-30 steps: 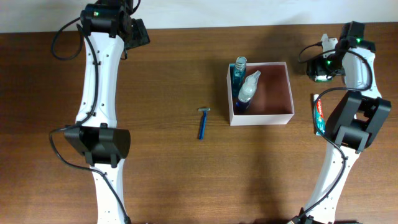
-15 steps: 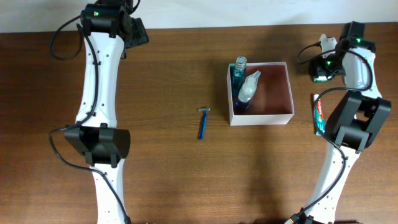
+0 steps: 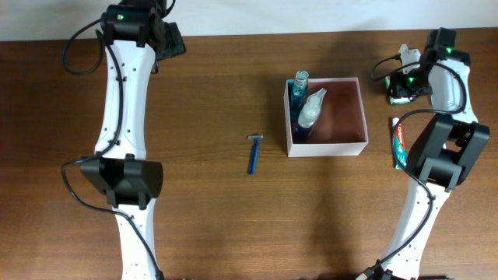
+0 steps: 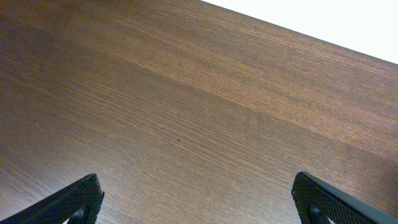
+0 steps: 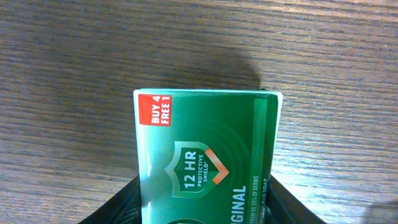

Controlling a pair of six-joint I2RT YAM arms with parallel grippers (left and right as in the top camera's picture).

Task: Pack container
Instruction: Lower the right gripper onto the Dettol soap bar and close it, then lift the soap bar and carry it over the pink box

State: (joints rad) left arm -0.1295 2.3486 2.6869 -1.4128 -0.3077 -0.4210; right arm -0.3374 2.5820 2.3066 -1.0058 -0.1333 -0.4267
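The right hand (image 3: 400, 89), just off the far right corner of the container (image 3: 326, 151), is clamped on a green-and-white soap packet (image 5: 205, 155). The wrist view shows its two fingers (image 5: 121, 202) pressed against the packet's long sides. The packet throws a shadow on the tabletop (image 3: 202, 194), but it is still resting on the wood.

The step in hand appears to be picking up the packet to put it into the container. To do it well, the packet should pass above the thin white wall without clipping it. It should then go down flat on the bare reddish floor on the right side, well away from the spray bottle (image 3: 310, 111) and the blue bottle (image 3: 299, 81) standing against the left wall. The grip should loosen only once the packet is low.

The left hand (image 4: 199, 202) hangs wide apart over bare wood at the far left, holding nothing. A razor (image 3: 254, 154) and a toothpaste tube (image 3: 398, 145) lie unpacked outside the container.
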